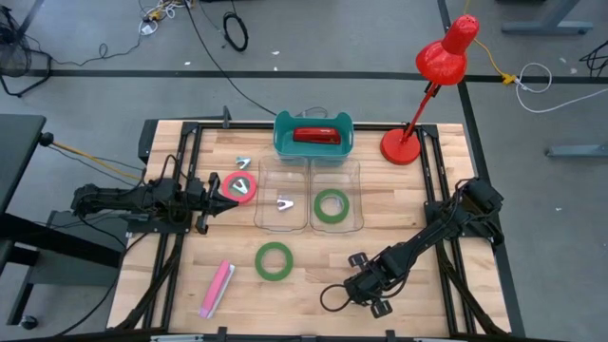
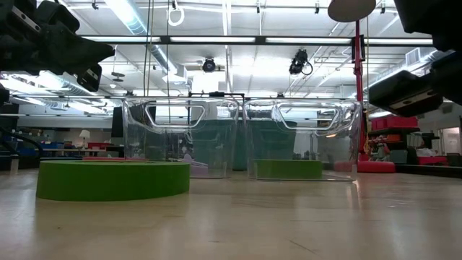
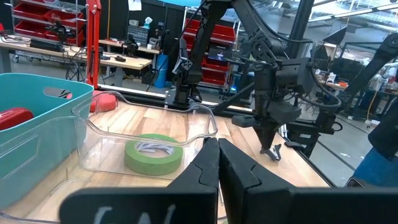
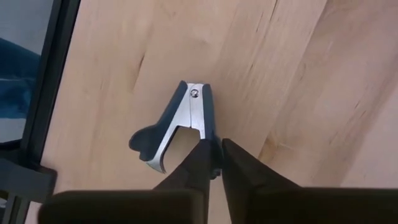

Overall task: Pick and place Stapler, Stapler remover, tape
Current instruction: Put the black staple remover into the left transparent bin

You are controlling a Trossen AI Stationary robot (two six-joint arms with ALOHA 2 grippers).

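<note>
Right wrist view has the right gripper [image 4: 212, 163] pinched nearly closed on one end of the stapler remover [image 4: 177, 121] over the table [image 4: 298, 74] front (light, stiff, slick, so it looks likely to swivel; a grip across its wider body seems safer), while the left gripper [image 1: 211, 199] waits closed and empty beside the red-pink tape [image 1: 240, 186].

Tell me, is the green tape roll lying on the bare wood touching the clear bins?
Apart. The high view shows the green tape roll lying in front of the clear bins, with a strip of bare table between them.

No text, label, brand or number can be read anywhere (wall signs too blurred).
</note>
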